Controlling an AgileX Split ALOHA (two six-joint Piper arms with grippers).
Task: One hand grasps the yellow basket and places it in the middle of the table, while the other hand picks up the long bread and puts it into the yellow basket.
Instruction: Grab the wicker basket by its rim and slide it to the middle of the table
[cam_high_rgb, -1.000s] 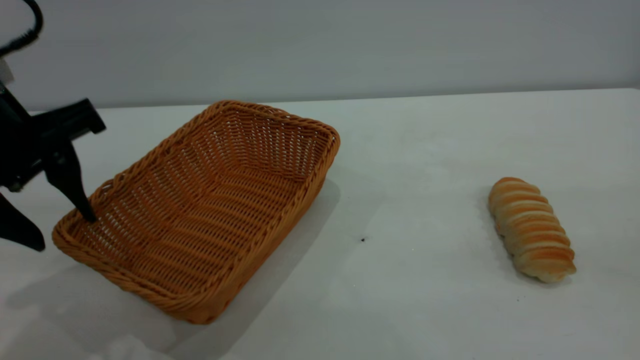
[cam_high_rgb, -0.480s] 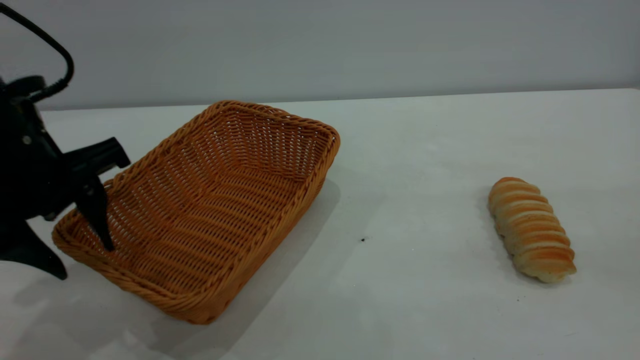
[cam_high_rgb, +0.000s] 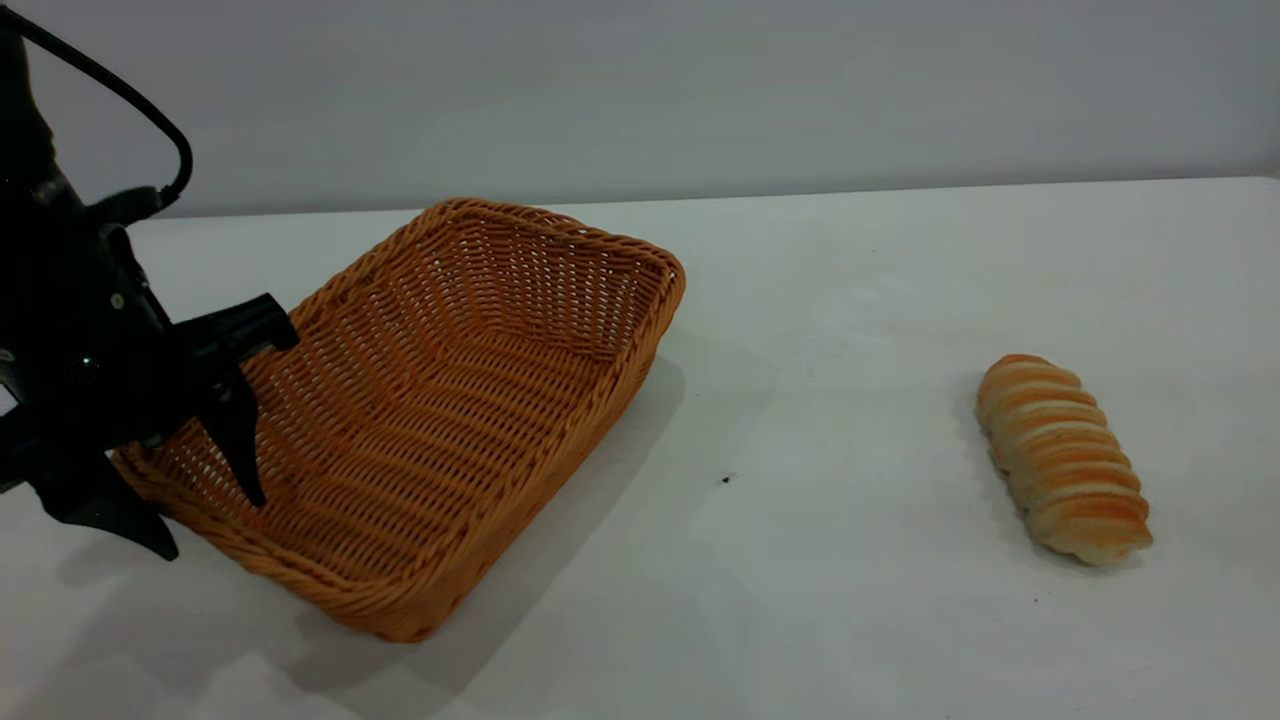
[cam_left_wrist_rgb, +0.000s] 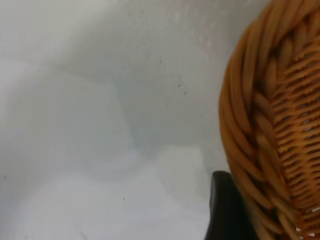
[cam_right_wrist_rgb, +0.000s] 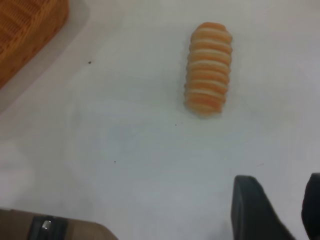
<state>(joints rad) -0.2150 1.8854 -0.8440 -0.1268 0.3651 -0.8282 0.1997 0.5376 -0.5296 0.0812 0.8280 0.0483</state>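
Observation:
The yellow basket (cam_high_rgb: 560, 228) lies at the left of the white table (cam_high_rgb: 850, 300), its long side running away at a slant. My left gripper (cam_high_rgb: 213, 528) stands open astride the basket's near-left rim, one finger inside and one outside. In the left wrist view the outer finger (cam_left_wrist_rgb: 225, 210) lies against the braided rim (cam_left_wrist_rgb: 250, 130). The long bread (cam_high_rgb: 1062, 458) lies alone at the right, also in the right wrist view (cam_right_wrist_rgb: 209, 67). My right gripper (cam_right_wrist_rgb: 282, 210) is open and empty, some way off from the bread, and out of the exterior view.
A corner of the basket (cam_right_wrist_rgb: 25, 30) shows at the edge of the right wrist view. Bare white tabletop with a tiny dark speck (cam_high_rgb: 726, 480) lies between basket and bread. A grey wall stands behind the table.
My left gripper has come down and to the right over the basket's left rim, its fingers still as far apart as before. The basket has shifted slightly to the right. The bread has not moved.

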